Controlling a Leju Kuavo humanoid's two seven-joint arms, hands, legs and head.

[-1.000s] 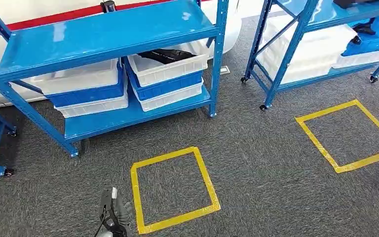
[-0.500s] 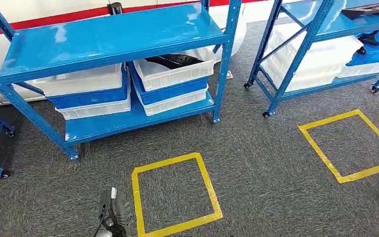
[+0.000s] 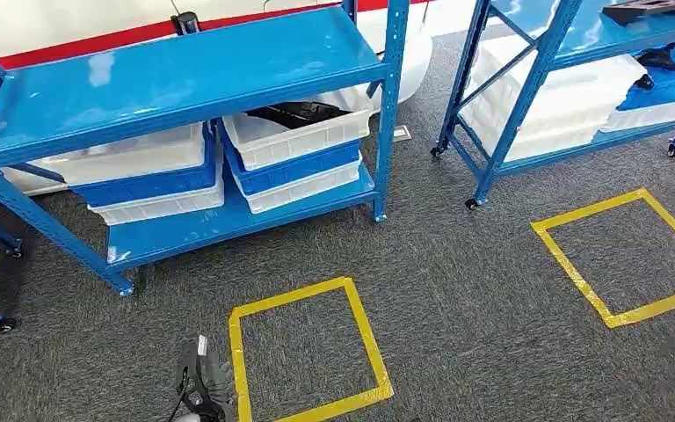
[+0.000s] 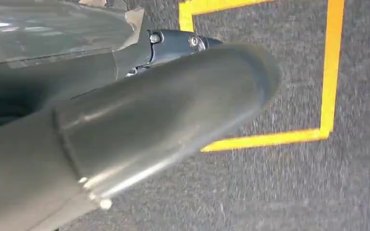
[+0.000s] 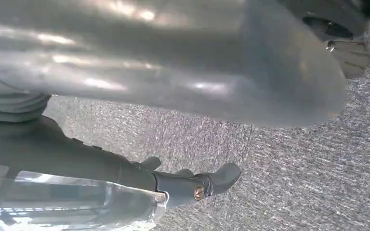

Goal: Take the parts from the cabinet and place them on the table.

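the robot stood on dark grey speckled carpet [image 3: 457,290] facing a blue metal shelving cabinet [image 3: 176,70] with a glossy flat top shelf. on its lower shelf sat two stacks of plastic bins, white and blue alternating: the left stack [image 3: 149,180] just beside the right stack [image 3: 294,158]. the task's things, the black moulded parts [image 3: 297,112], lay in the top white bin of the right stack, partly tucked under the upper shelf, so their exact shape was hard to make out.

a second blue metal rack [image 3: 571,70] stood off to the right, with more white and blue bins on it and another dark flat part [image 3: 655,10] on its upper shelf.

two squares of yellow tape were stuck on the carpet: the nearer square [image 3: 303,352] in front of the cabinet, the farther square [image 3: 624,255] in front of the second rack.

the left hand [image 3: 200,391] hung low beside the nearer yellow square, over the carpet, well apart from the cabinet. in the left wrist view its thick grey thumb [image 4: 168,110] had nothing against it, but whether the fingers were spread or curled i couldn't tell. the right hand [image 5: 183,185] also hung over bare carpet, with dark fingers [image 5: 224,177] reaching out and nothing held in them; they looked released.
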